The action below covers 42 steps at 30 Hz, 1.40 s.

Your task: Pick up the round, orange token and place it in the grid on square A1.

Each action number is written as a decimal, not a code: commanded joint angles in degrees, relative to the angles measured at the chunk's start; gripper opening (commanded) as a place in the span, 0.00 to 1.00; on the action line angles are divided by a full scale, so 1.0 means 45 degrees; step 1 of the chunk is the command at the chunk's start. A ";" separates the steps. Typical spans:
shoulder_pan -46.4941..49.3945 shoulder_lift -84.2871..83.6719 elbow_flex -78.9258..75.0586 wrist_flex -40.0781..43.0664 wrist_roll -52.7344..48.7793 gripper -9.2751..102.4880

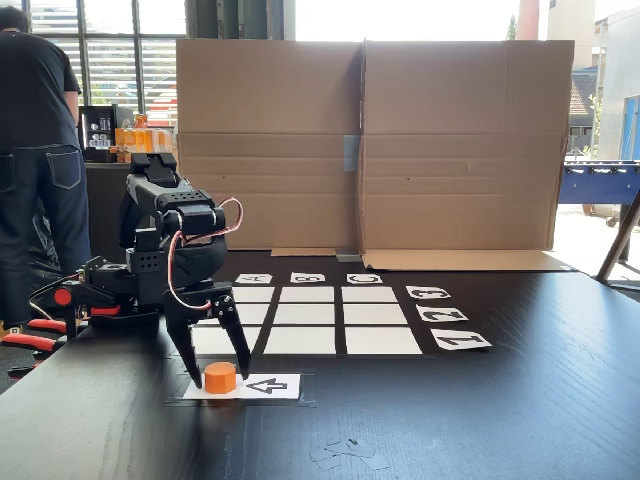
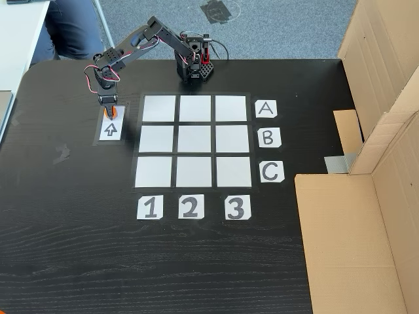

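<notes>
Black wood-grain worktop (image 1: 450,420) lies nearest, with the brown cardboard screen (image 1: 370,140) behind it. On it sits the grid (image 2: 193,141) of nine white paper cells; its corner cell, square A1 (image 2: 159,108), is bare. Beside the grid, the black arm's claw (image 1: 218,372) points down, its fingers narrowly spread around the small orange plastic token (image 1: 220,377), which rests on the white arrow card (image 1: 268,386).
</notes>
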 commanded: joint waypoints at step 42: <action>0.0898 1.5098 0.7988 0.2070 0.0176 0.11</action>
